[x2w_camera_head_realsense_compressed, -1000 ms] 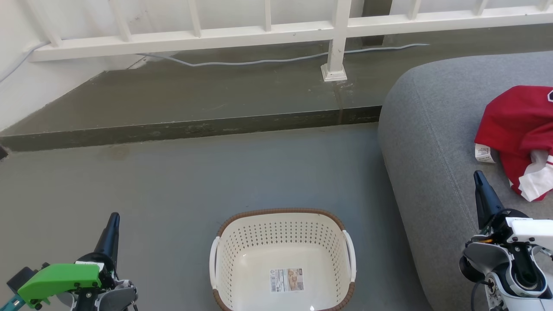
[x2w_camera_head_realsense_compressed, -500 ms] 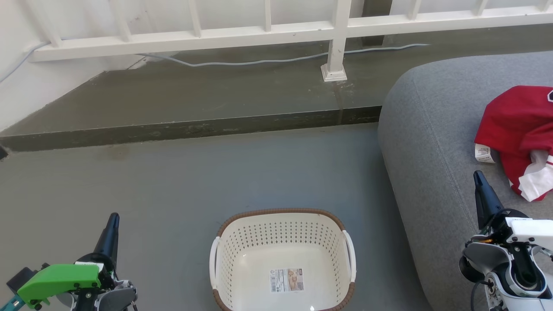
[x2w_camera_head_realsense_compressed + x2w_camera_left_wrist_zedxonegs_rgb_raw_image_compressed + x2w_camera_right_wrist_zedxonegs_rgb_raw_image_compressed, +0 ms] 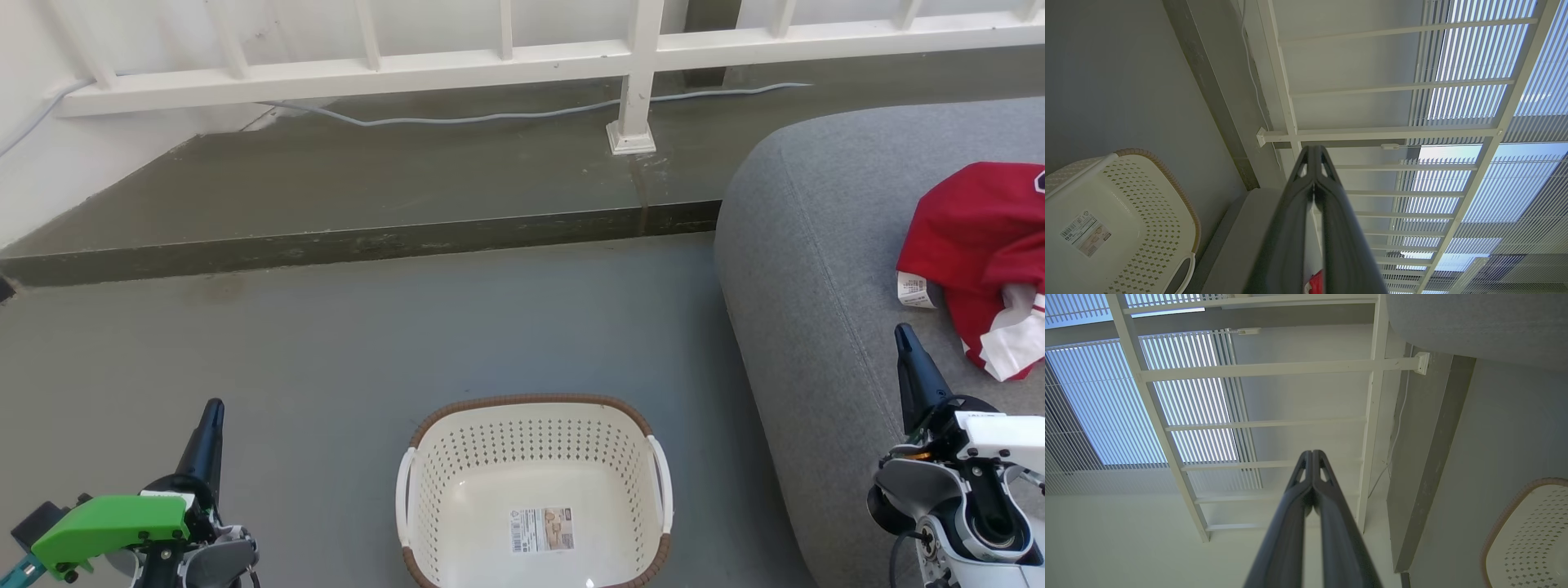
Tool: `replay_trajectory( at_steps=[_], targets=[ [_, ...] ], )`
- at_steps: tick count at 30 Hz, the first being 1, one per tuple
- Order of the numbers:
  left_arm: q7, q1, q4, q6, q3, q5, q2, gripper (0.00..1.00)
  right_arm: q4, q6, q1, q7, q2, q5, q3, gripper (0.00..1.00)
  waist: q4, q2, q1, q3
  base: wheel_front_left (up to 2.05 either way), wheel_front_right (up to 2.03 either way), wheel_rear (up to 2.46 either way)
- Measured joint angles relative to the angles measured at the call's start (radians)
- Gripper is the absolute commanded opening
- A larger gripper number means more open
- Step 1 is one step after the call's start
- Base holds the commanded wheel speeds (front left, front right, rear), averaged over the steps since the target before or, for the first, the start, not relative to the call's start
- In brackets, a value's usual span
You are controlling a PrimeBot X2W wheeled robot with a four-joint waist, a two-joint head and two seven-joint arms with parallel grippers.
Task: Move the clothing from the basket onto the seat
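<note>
Red clothing (image 3: 976,245) is lying crumpled on the grey seat (image 3: 816,269), at about 3 o'clock in the head view, with white trim and a tag (image 3: 914,290) showing.

Judging: light, limp fabric that will drape when lifted. Pinching a raised fold is looking best.

Basket (image 3: 531,400) is sitting at 6 o'clock, showing a label (image 3: 541,529) on its floor.

Left gripper (image 3: 214,408) at 7 o'clock and right gripper (image 3: 900,331) at 4 o'clock are pressing their fingers together, holding nothing.
</note>
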Motion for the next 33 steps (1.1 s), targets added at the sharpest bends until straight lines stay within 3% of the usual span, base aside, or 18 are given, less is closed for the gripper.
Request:
replay_trajectory(
  at_steps=[33],
  targets=[
    [0.004, -0.002, 0.016, -0.001, 0.003, 0.0, 0.0, 0.0, 0.007, 0.0, -0.001, 0.003, 0.001, 0.0, -0.002, 0.0, 0.0, 0.0, 0.0, 0.0, 0.0, 0.0, 0.0]
  ],
)
